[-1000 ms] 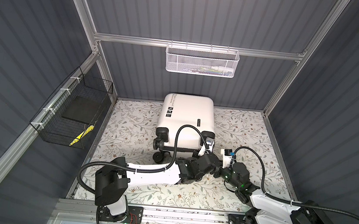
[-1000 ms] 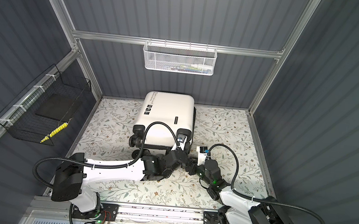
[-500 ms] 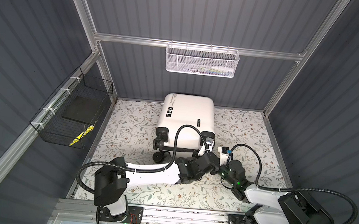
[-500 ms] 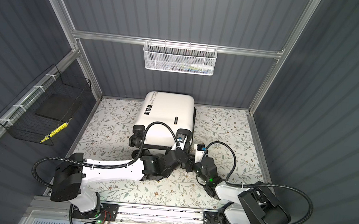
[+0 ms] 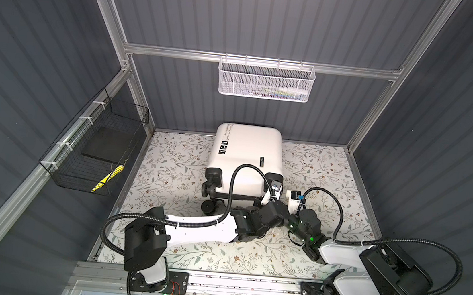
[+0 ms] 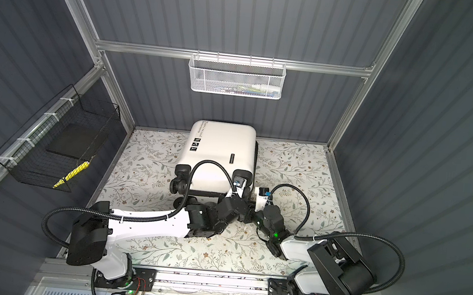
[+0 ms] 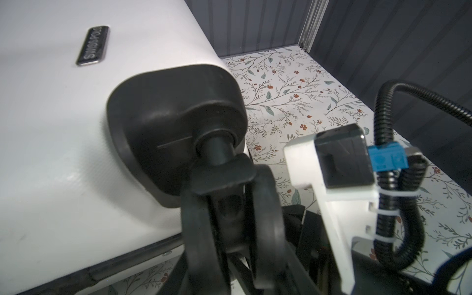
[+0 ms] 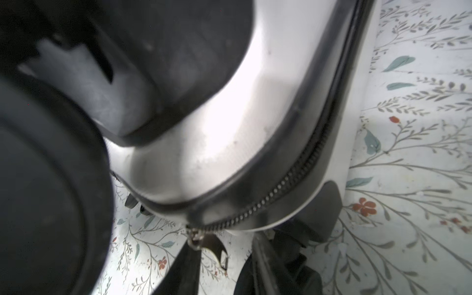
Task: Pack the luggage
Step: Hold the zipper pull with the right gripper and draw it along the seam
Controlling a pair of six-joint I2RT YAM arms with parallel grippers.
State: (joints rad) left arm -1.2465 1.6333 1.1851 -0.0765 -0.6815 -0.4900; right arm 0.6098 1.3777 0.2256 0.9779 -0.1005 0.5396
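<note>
The white luggage [image 5: 246,155] [image 6: 219,152] lies flat and zipped on the floral floor, with its black wheels toward me. In the left wrist view the near right twin wheel [image 7: 222,229] fills the space between the jaws of my left gripper [image 7: 229,283], which is shut on it. My right gripper [image 8: 222,275] sits low at that same corner. Its dark fingers [image 8: 184,270] stand apart on either side of the metal zipper pull [image 8: 214,246], which hangs from the zipper [image 8: 288,178]. In both top views the two wrists crowd together and hide the fingertips.
A white mesh basket [image 5: 266,79] holding small items hangs on the back wall. On the left wall hangs a black wire basket [image 5: 100,152] holding a dark pad and a yellow item [image 5: 107,178]. The luggage's other wheels [image 5: 212,181] stick out at its near left.
My right arm has swung left and in toward the luggage's near right corner, and its jaws have narrowed round the zipper pull. The left arm has stayed put on the wheel.
</note>
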